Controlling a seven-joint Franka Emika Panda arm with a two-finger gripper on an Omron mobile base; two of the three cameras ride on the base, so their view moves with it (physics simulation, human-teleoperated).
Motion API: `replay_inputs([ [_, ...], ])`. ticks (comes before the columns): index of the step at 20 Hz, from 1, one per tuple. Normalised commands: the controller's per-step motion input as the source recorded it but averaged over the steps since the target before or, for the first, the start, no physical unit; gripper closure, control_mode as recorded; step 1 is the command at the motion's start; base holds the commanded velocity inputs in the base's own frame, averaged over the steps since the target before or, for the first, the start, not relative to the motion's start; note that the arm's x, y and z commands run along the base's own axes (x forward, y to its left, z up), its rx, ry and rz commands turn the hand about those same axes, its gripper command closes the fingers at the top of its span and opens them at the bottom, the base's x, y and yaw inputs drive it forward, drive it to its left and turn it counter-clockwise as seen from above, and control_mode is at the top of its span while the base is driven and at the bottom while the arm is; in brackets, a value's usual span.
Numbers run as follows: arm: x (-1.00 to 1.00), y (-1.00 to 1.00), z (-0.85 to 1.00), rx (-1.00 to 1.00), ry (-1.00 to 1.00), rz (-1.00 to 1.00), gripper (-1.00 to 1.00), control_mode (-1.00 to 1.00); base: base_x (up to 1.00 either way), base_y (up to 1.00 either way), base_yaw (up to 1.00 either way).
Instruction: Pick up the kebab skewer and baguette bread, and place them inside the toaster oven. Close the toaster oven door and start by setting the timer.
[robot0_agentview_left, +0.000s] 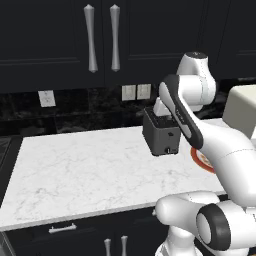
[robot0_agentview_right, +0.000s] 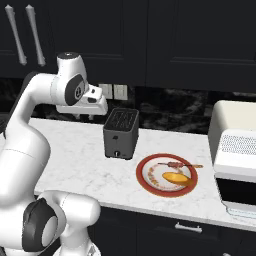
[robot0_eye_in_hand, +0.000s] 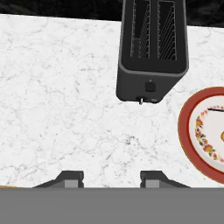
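Two dark fingers (robot0_eye_in_hand: 70, 178) rise at the bottom of the hand view, standing apart with bare marble between them and nothing held; the gripper (robot0_eye_in_hand: 111, 179) hangs above the table (robot0_agentview_left: 85, 165), a white marble top with grey veins. Below the table's front edge run dark drawers with silver pulls (robot0_agentview_left: 62, 228). Further in, a dark grey slot toaster (robot0_agentview_right: 120, 133) stands upright on the marble. Just beside it, toward the right in the right base view, lies a red-rimmed plate (robot0_agentview_right: 150, 186) with a flowered border. On the plate rest the baguette bread (robot0_agentview_right: 176, 177) and, behind it, the kebab skewer (robot0_agentview_right: 176, 164), close together. At the table's right end stands the toaster oven (robot0_agentview_right: 235, 150), cream-white, its dark glass toaster oven door (robot0_agentview_right: 239, 191) facing forward. Behind everything a black stone backsplash carries pale wall outlets (robot0_agentview_left: 136, 92), and dark upper cabinets with long silver handles (robot0_agentview_left: 90, 38) close off the wall.
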Motion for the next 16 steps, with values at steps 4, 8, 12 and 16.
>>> replay_inputs([
  [4,0.0,0.0,0.0,0.0,0.0,0.0,-1.0,1.0,0.0,0.0,0.0],
  [8,0.0,0.0,0.0,0.0,0.0,0.0,-1.0,1.0,-0.02,-0.01,0.0],
  [12,0.0,0.0,0.0,0.0,0.0,0.0,-1.0,1.0,-0.26,-0.49,0.0],
  [16,0.0,0.0,0.0,0.0,0.0,0.0,-1.0,1.0,-0.19,-0.75,-0.07],
])
